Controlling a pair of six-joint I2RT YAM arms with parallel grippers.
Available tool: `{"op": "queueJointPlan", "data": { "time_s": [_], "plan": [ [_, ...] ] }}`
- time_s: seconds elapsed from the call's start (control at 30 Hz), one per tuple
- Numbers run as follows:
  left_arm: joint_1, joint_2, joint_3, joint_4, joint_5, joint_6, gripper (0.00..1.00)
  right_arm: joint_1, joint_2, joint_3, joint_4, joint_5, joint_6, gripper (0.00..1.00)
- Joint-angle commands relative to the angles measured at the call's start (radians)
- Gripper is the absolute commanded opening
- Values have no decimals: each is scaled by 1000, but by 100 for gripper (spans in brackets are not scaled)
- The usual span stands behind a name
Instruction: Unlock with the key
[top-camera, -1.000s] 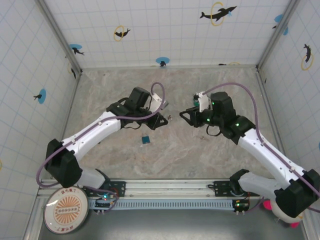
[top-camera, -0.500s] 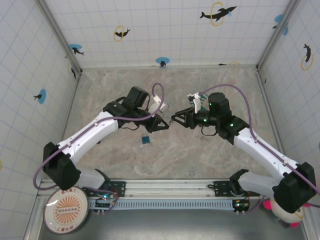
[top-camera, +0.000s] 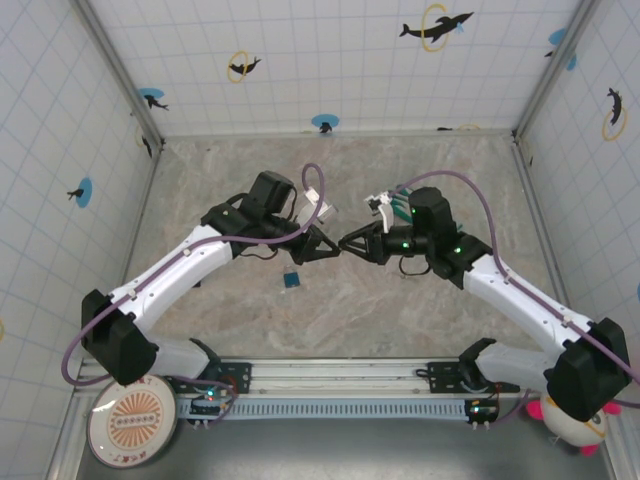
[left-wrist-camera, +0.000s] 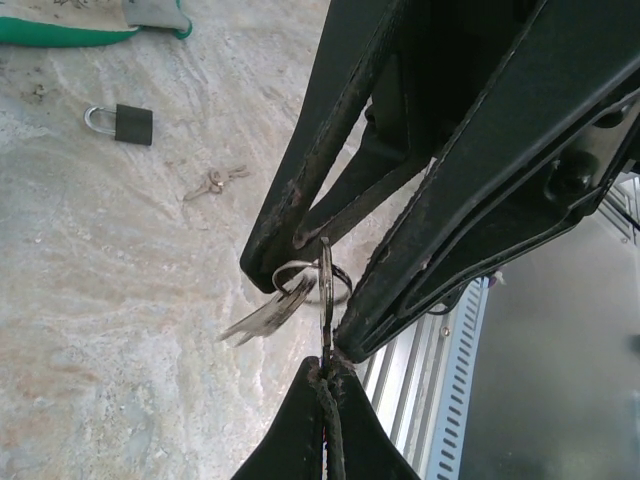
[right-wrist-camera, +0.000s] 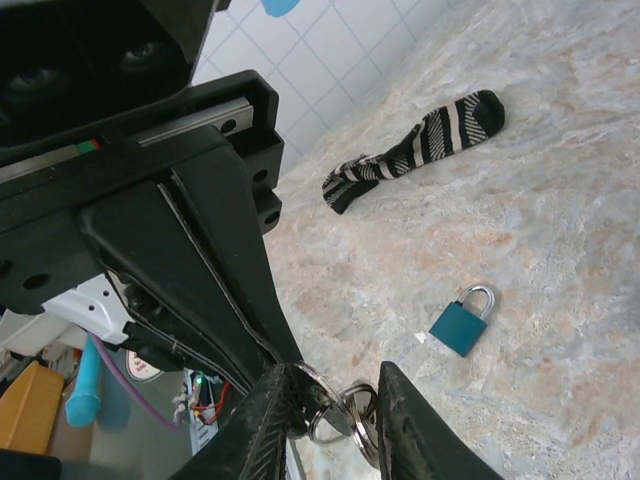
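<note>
My left gripper (left-wrist-camera: 325, 368) is shut on the thin silver key (left-wrist-camera: 326, 310), which stands edge-on above its tips. A key ring (left-wrist-camera: 300, 272) with more keys (left-wrist-camera: 262, 316) hangs from it. My right gripper (right-wrist-camera: 332, 382) faces the left one tip to tip above the table (top-camera: 340, 245). Its fingers (right-wrist-camera: 268, 420) stand apart on either side of the key rings (right-wrist-camera: 340, 405), the left finger against a ring. The small blue padlock (right-wrist-camera: 462, 322) (top-camera: 291, 279) lies flat on the marble table, below and left of the meeting grippers.
A black padlock (left-wrist-camera: 130, 122) and a loose bunch of keys (left-wrist-camera: 215, 182) lie on the table, with a green object (left-wrist-camera: 90, 28) further off. A striped sock (right-wrist-camera: 415, 150) lies beyond the blue padlock. Tiled walls (top-camera: 330, 60) enclose the table; a metal rail (top-camera: 340, 405) runs along the near edge.
The right gripper has moved left to meet the left gripper's tips, and its jaws have narrowed around the key rings. The left gripper stayed shut on the key.
</note>
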Motion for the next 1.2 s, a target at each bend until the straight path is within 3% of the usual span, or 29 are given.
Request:
{"op": "queueJointPlan", "data": {
  "time_s": [0.0, 0.07, 0.17, 0.43, 0.63, 0.8, 1.17],
  "plan": [
    [3, -22, -6, 5, 23, 34, 0, 2, 8, 27, -37, -24, -32, 28],
    [3, -22, -13, 5, 21, 35, 0, -3, 2, 28, -42, -19, -35, 29],
    [3, -21, -19, 5, 25, 37, 0, -12, -14, 24, -41, 9, -31, 41],
    [3, -17, -25, 9, 30, 35, 0, -18, -30, 27, -20, 5, -17, 36],
    [3, -18, -29, 14, 32, 32, 0, -18, -30, 24, -3, -14, -7, 26],
    [3, -22, -33, 20, 33, 31, 0, -17, -26, 22, -3, -34, -7, 26],
    [3, -29, -43, 20, 26, 37, 0, -18, -35, 23, -28, -49, -35, 3]
  ]
}}
